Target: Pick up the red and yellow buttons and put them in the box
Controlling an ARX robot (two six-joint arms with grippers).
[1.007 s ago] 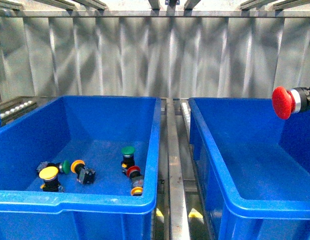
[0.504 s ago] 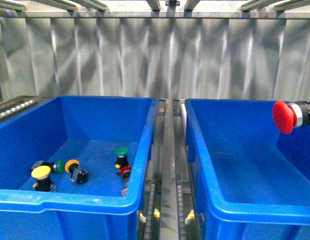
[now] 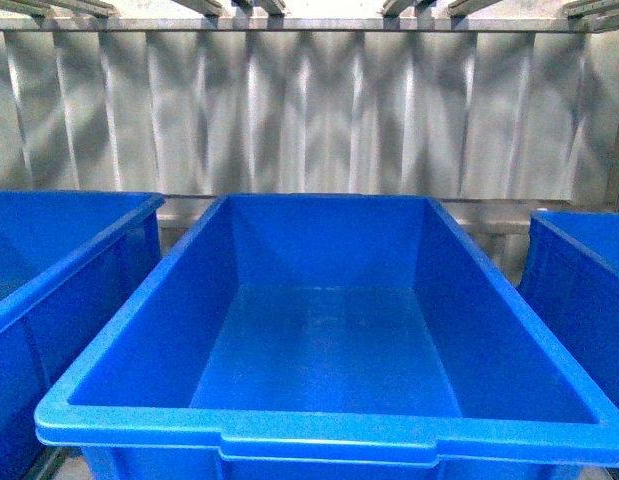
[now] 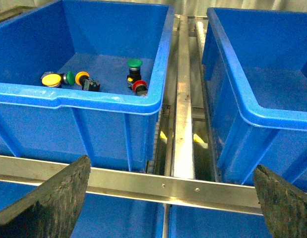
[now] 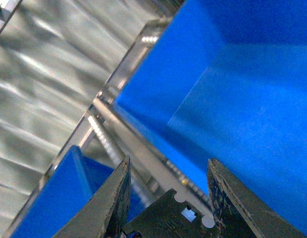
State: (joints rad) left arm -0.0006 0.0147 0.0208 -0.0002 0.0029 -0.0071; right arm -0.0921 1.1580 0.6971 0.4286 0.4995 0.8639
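The body camera's outlook has shifted since a moment ago. The bin of buttons and the red cap carried at the right edge are out of its sight, and one empty blue box (image 3: 319, 440) sits square in front, with more blue bins flanking it.

Closest to the left wrist camera, the left gripper (image 4: 171, 164) hangs with its jaws spread wide and nothing between them. Past a steel crossbar (image 4: 143, 182) stands the bin (image 4: 93, 101) that holds the buttons. Nearest its front wall a red button (image 4: 140, 87) lies tipped over, its cap turned roughly away from the camera. Just behind it a green button (image 4: 135, 63) stands upright, cap up. Toward the bin's other end a yellow button (image 4: 52, 79) also stands cap upward. A second yellow button (image 4: 83, 76) lies flat, long axis along the floor. Its cap faces a second green button (image 4: 69, 78), and its black body points back toward the red one. A steel rail (image 4: 183, 99) separates this bin from its neighbour (image 4: 242, 106).

The right gripper (image 5: 169, 162) hovers by another blue bin (image 5: 242, 99), jaws apart with a black part between them. Whether it grips anything I cannot tell. A corrugated metal wall (image 3: 309, 110) closes the back.
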